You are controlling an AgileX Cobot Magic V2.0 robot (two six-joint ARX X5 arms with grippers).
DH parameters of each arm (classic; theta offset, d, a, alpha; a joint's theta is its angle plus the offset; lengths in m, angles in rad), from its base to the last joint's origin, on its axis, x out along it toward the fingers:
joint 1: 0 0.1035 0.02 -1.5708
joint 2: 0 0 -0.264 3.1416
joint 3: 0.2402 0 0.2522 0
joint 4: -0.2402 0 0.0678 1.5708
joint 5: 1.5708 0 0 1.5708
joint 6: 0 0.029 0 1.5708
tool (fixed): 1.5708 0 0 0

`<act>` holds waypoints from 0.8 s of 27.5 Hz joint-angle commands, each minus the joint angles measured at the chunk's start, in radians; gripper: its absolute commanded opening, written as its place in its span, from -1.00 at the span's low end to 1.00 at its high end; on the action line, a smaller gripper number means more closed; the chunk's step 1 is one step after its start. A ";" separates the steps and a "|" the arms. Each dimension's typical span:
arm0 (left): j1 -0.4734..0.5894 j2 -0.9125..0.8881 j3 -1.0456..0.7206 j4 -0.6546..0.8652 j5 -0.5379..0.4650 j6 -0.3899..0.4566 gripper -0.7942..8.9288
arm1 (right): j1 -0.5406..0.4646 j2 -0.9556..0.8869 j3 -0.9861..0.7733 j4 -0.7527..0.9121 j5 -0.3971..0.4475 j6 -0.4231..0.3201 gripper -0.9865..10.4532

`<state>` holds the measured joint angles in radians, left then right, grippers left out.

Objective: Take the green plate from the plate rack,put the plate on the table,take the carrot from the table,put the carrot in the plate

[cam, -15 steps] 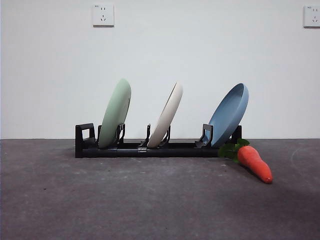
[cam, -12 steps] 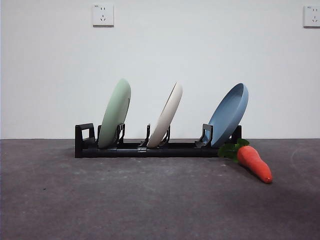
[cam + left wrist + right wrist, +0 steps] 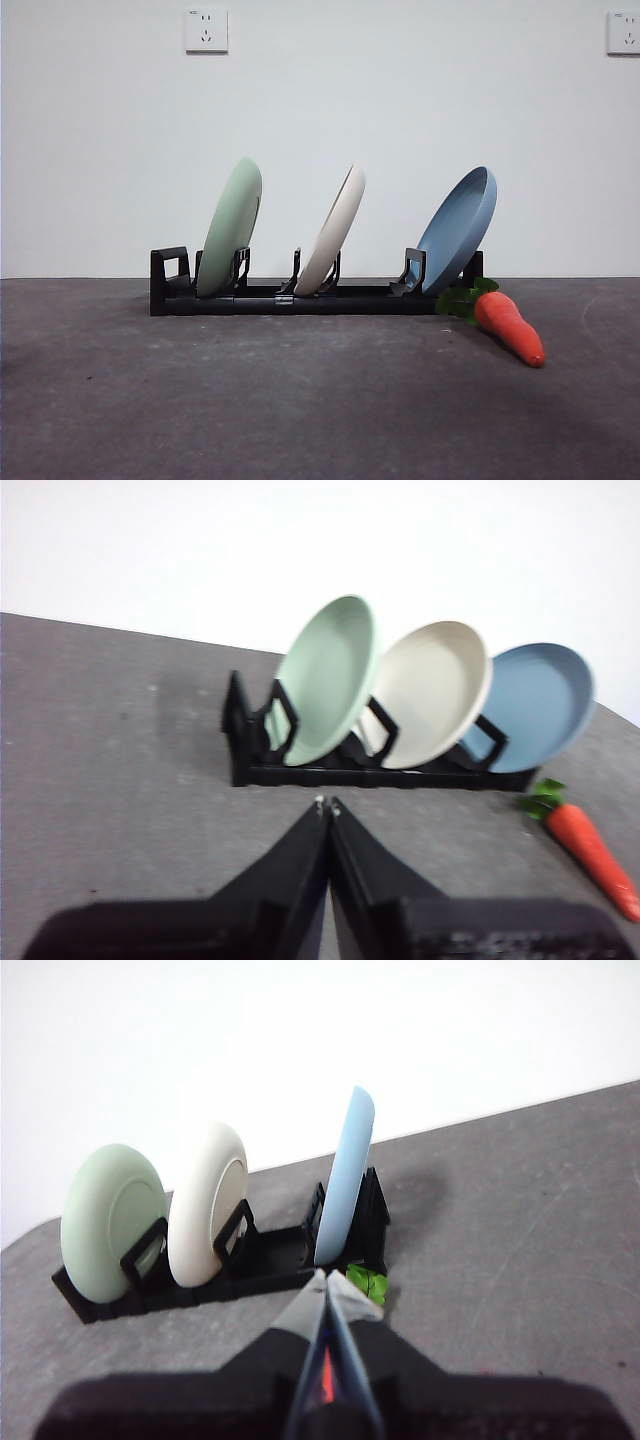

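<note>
The green plate (image 3: 231,226) stands tilted in the left slot of the black plate rack (image 3: 300,297); it also shows in the left wrist view (image 3: 326,677) and the right wrist view (image 3: 110,1220). The carrot (image 3: 508,326) lies on the table (image 3: 300,400) at the rack's right end, leaves toward the rack. My left gripper (image 3: 326,805) is shut and empty, well short of the rack (image 3: 370,774). My right gripper (image 3: 323,1278) is shut and empty, well back from the carrot, whose leaves (image 3: 367,1284) show beside the jaws. Neither arm shows in the front view.
A cream-white plate (image 3: 333,233) stands in the middle slot and a blue plate (image 3: 457,229) in the right slot. A white wall with two sockets (image 3: 206,30) rises behind the rack.
</note>
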<state>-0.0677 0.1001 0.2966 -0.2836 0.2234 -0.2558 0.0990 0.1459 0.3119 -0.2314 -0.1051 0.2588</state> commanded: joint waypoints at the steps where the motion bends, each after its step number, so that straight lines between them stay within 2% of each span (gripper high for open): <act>1: 0.002 0.053 0.075 -0.036 0.047 -0.004 -0.85 | 0.001 0.072 0.095 -0.081 -0.011 -0.024 -0.85; 7: 0.002 0.217 0.259 -0.175 0.183 0.085 -0.85 | 0.001 0.253 0.325 -0.310 -0.139 -0.171 -0.85; 15: 0.002 0.393 0.444 -0.394 0.349 0.260 -0.85 | 0.001 0.456 0.579 -0.644 -0.336 -0.335 -0.85; 19: 0.002 0.431 0.492 -0.463 0.363 0.308 -0.85 | 0.001 0.514 0.628 -0.753 -0.390 -0.383 -0.85; 22: 0.002 0.435 0.499 -0.473 0.358 0.312 -0.84 | 0.001 0.542 0.630 -0.776 -0.390 -0.391 -0.82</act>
<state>-0.0677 0.5350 0.7929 -0.7574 0.5800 0.0353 0.0990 0.6888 0.9386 -1.0107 -0.4942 -0.1158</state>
